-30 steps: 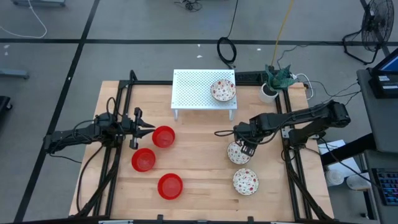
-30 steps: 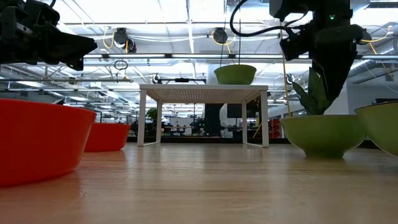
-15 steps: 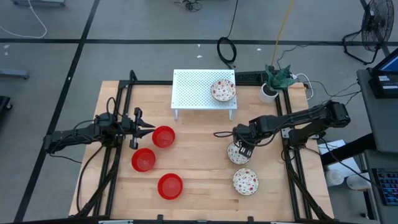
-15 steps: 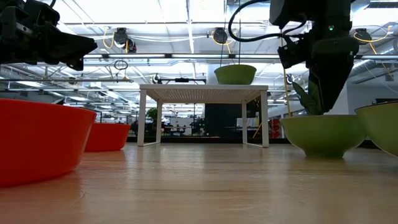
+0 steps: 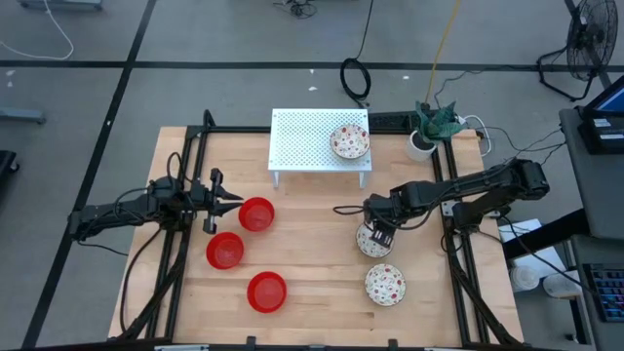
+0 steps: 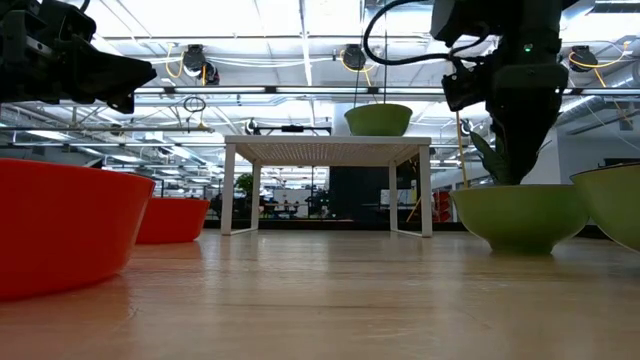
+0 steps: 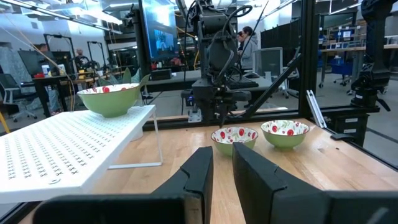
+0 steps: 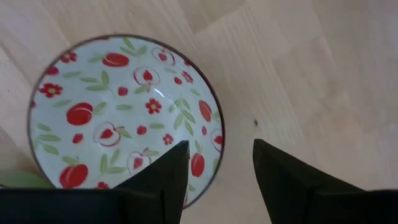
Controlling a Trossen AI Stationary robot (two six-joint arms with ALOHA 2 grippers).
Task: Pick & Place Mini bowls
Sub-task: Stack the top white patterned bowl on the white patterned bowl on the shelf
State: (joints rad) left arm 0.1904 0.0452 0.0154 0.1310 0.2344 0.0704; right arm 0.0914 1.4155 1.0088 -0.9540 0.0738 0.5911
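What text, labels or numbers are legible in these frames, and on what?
None can be read.
Monitor behind the table, left wrist view: lit blue screen, content too blurred to read.
Laptop screen at the right edge, high view: too small to read.
Patterned bowl under the right gripper: fruit and flower print only, no lettering.
White perforated stand: no markings visible.

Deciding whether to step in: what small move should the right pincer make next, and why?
Probably lower straight down, then close. The right pincer stands open above the white fruit-patterned mini bowl on the wooden table, its fingers straddling the rim, one inside and one outside, nothing gripped yet.
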